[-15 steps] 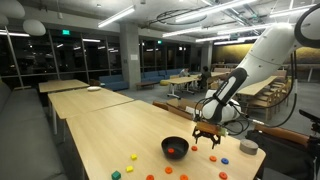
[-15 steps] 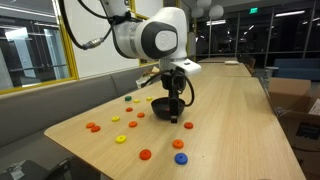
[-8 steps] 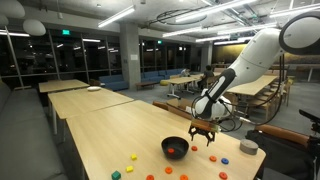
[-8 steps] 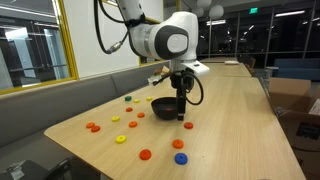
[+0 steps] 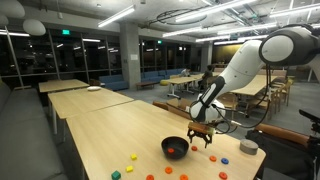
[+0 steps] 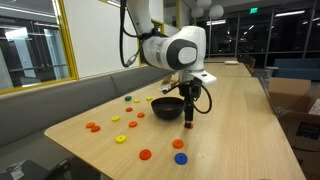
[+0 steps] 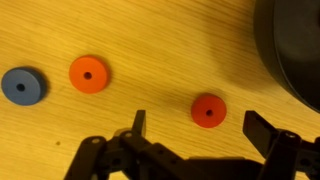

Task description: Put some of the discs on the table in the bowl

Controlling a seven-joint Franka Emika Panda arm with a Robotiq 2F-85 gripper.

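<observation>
My gripper [image 7: 198, 126] is open and hangs low over the pale table [image 7: 150, 40], its fingers straddling a small red disc [image 7: 208, 110] without touching it. An orange disc [image 7: 88, 74] and a blue disc [image 7: 22, 85] lie to the left. The black bowl [image 7: 295, 50] fills the upper right corner. In both exterior views the gripper [image 5: 200, 138] [image 6: 189, 119] stands just beside the bowl [image 5: 175, 148] [image 6: 167, 108], which holds a red disc [image 5: 173, 152]. More discs [image 6: 121, 139] lie scattered over the table.
A grey puck [image 5: 248, 147] sits near the table's edge past the gripper. Orange discs [image 6: 92, 126] lie close to the table's end. A bench runs along one side, and other wooden tables [image 5: 80, 88] stand behind.
The gripper has moved sideways beside the bowl and come down over the red disc. It has stayed open. The discs have not moved.
</observation>
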